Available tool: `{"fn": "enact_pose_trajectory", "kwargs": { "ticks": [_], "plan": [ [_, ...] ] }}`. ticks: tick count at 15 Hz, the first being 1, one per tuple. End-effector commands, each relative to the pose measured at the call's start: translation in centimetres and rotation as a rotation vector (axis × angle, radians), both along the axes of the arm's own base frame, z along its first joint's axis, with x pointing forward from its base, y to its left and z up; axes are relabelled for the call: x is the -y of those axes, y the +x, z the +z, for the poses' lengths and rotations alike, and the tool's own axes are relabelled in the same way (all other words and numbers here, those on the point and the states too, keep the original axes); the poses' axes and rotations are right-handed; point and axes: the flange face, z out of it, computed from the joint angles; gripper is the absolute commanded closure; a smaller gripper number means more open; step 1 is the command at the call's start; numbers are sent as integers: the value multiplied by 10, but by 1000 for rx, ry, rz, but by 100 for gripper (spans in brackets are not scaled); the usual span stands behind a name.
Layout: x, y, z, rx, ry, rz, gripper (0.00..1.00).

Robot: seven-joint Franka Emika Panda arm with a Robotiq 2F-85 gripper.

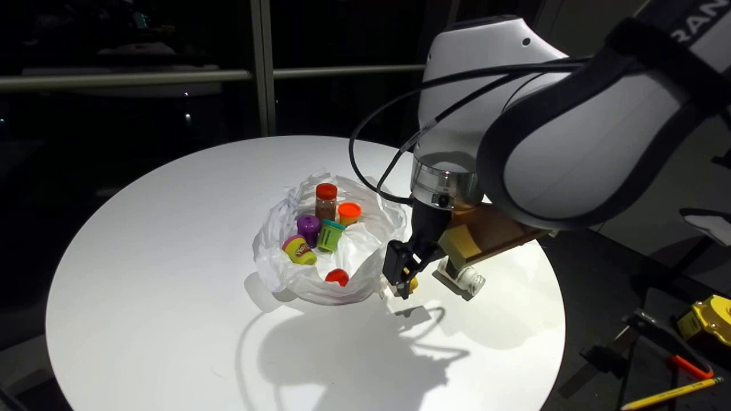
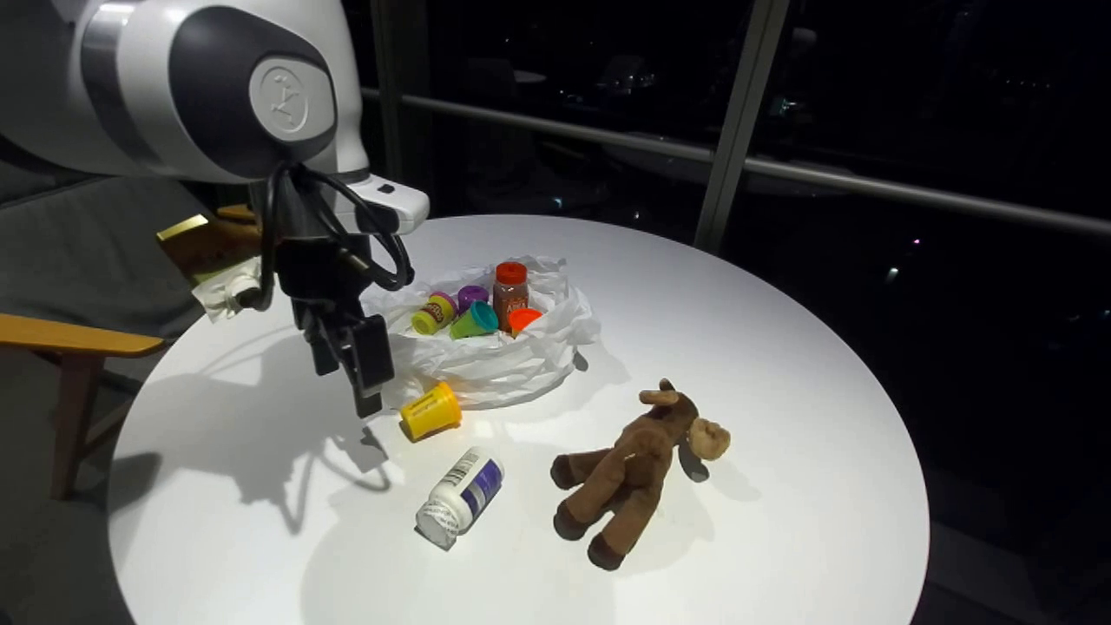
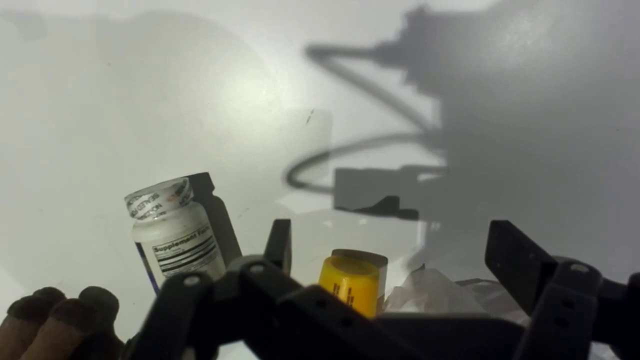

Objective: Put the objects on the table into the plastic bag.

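The white plastic bag (image 1: 268,242) lies open on the table and also shows in an exterior view (image 2: 512,373). Inside are a red-capped jar (image 1: 326,202) and several small colored tubs. A yellow tub (image 2: 431,411) lies on its side just outside the bag. A white bottle (image 2: 466,486) lies on its side near it. A brown plush animal (image 2: 638,469) lies farther along; only its feet (image 3: 45,320) show in the wrist view. My gripper (image 3: 392,242) is open and empty, above the table beside the bag. The yellow tub (image 3: 352,282) shows between its fingers, lower down, partly covered by them.
The round white table (image 1: 143,274) has its edge beside dark windows. A wooden chair (image 2: 78,334) stands by the table. A yellow tape measure (image 1: 708,322) and a pencil (image 1: 671,394) lie off the table. Cables (image 1: 371,131) loop from the arm.
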Motion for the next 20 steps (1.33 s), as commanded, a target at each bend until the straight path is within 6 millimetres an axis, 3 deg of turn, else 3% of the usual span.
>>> {"fn": "enact_pose_trajectory", "kwargs": {
  "ticks": [1,12,13,15,20],
  "plan": [
    [3,8,-12,36,-10,31,0],
    [33,55,-39,86,-26,-31,3],
    [33,56,-40,82,-27,-32,25],
    [35,58,-45,76,-31,-31,29],
    [38,59,-53,68,-35,-36,69]
  ]
}}
